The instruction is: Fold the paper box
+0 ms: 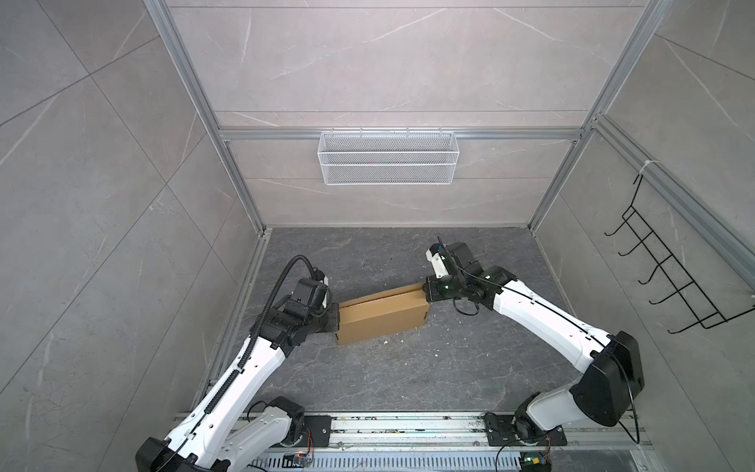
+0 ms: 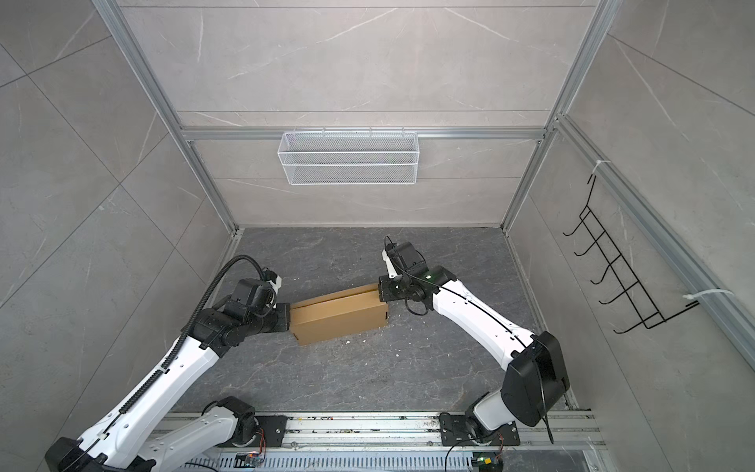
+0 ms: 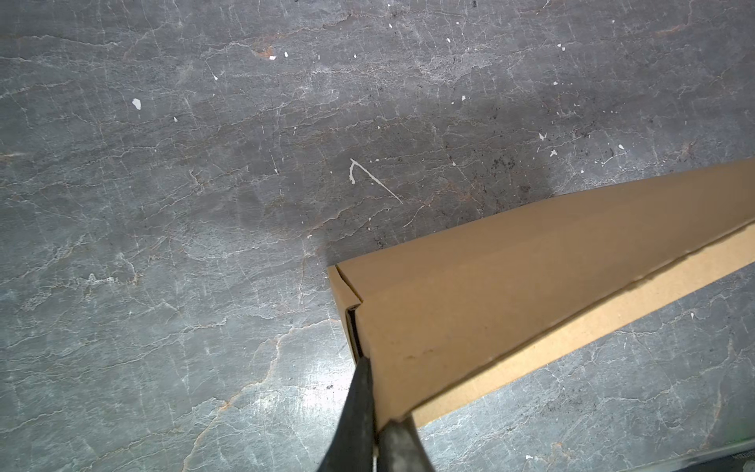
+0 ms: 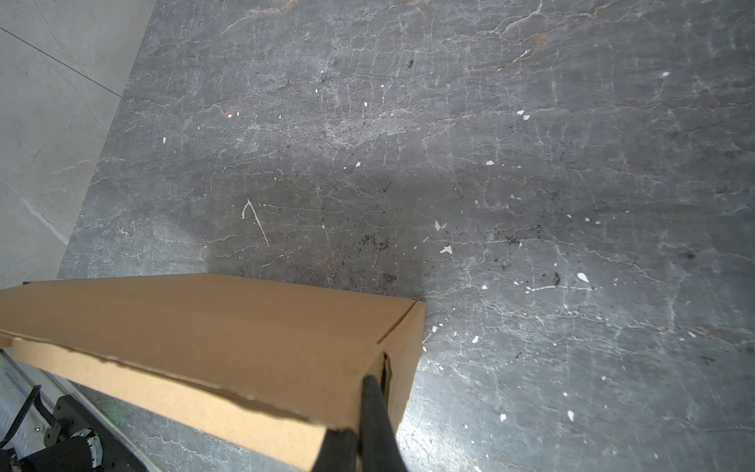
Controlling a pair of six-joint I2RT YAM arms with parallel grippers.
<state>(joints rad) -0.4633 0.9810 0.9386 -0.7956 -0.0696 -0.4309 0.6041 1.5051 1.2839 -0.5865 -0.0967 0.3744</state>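
Observation:
The paper box (image 1: 382,316) (image 2: 339,316) is a plain brown closed carton lying slantwise on the dark stone floor, its right end farther back. My left gripper (image 1: 337,319) (image 2: 288,318) is shut and presses against the box's left end. In the left wrist view the box (image 3: 510,286) fills the lower right, and the left gripper (image 3: 374,412) points one fingertip (image 3: 362,367) into the slot at that end. My right gripper (image 1: 425,291) (image 2: 380,291) is shut against the right end. In the right wrist view the right gripper (image 4: 357,429) touches the box (image 4: 204,327) beside a slot.
A white mesh basket (image 1: 388,157) hangs on the back wall. A black wire hook rack (image 1: 674,261) is fixed to the right wall. The arms' metal base rail (image 1: 408,425) runs along the front. Small white crumbs (image 1: 402,339) dot the floor near the box.

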